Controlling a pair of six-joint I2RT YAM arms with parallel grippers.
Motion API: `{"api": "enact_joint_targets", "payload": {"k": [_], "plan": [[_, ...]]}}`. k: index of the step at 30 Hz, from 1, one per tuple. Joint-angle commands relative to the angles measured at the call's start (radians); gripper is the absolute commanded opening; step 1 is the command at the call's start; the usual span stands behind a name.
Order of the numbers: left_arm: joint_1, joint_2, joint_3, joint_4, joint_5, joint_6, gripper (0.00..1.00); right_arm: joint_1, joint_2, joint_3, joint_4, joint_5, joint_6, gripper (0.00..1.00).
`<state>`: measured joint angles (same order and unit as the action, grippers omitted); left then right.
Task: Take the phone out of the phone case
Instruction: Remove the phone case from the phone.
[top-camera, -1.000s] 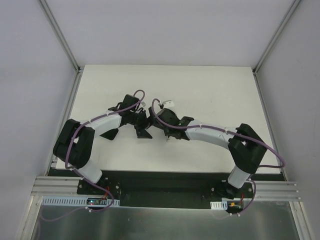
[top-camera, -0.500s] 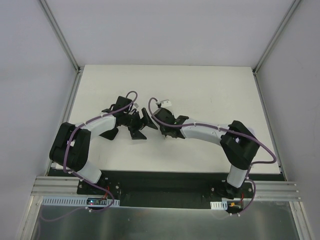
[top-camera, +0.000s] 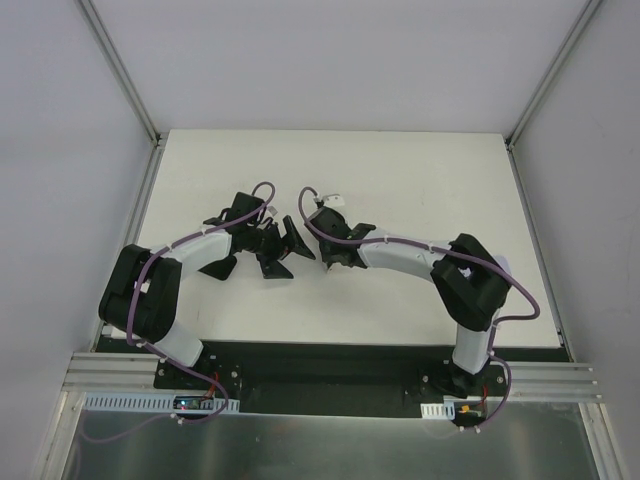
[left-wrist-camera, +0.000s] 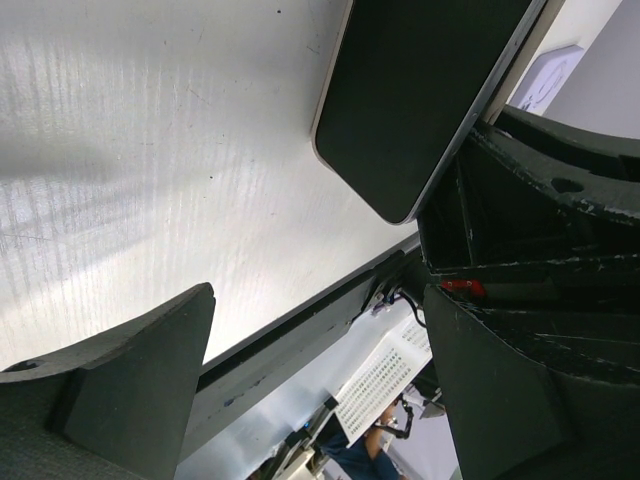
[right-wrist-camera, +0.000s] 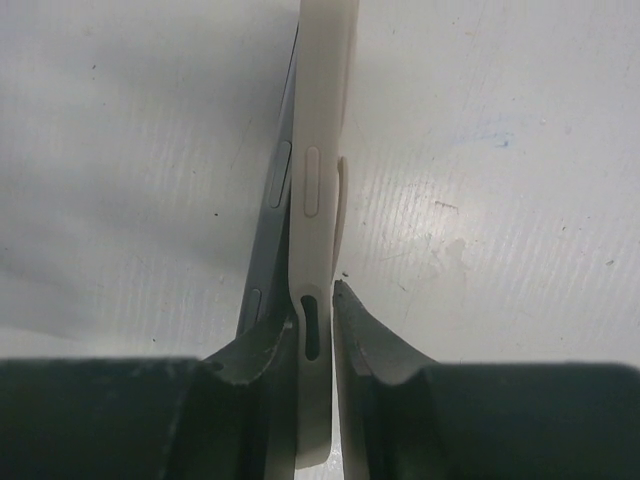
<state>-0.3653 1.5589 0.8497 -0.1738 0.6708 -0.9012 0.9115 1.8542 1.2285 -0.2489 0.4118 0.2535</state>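
Cream and rubbery-looking, the phone case (right-wrist-camera: 325, 120) is seen edge-on over the table (top-camera: 400, 170), midway between the two arms. The dark phone (right-wrist-camera: 275, 190) splays away from it at the near end, while the far end lies close against the case wall.

The phone is probably rigid, smooth and fairly dense. Its glass face would be slippery and could crack if dropped, so the long side edges look like the safest place to take hold. The case appears soft and thin, so it is likely to bend and stretch under a pull rather than come off cleanly. Peeling it back at a corner should free the phone more easily than a straight tug.

The right gripper (right-wrist-camera: 312, 330) is not yet closed on the near end of the case, one finger on each side of the wall beside an oval slot. The left gripper (left-wrist-camera: 315, 300) stands with its jaws wide apart and grips nothing. The phone's dark face lies just ahead, close to one of its fingers (left-wrist-camera: 520, 400), though contact cannot be made out.
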Motion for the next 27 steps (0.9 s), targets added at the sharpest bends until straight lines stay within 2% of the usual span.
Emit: {"api": "enact_joint_targets", "payload": {"k": [1, 3, 6, 12, 27], "plan": [[0.000, -0.008, 0.014, -0.009, 0.004, 0.021, 0.84, -0.025, 0.115, -0.021, -0.021, -0.045, 0.027, 0.20], [0.000, -0.003, 0.017, -0.009, 0.003, 0.022, 0.84, -0.025, 0.115, -0.024, -0.015, -0.053, 0.029, 0.19], [-0.006, 0.016, 0.041, -0.009, -0.003, 0.027, 0.84, -0.026, 0.112, -0.035, -0.004, -0.068, 0.026, 0.12], [-0.037, 0.133, 0.175, -0.021, -0.008, 0.041, 0.82, -0.037, 0.083, -0.107, 0.074, -0.143, 0.018, 0.01], [-0.050, 0.279, 0.411, -0.208, -0.223, 0.157, 0.78, -0.037, 0.043, -0.121, 0.102, -0.192, -0.051, 0.01]]}}
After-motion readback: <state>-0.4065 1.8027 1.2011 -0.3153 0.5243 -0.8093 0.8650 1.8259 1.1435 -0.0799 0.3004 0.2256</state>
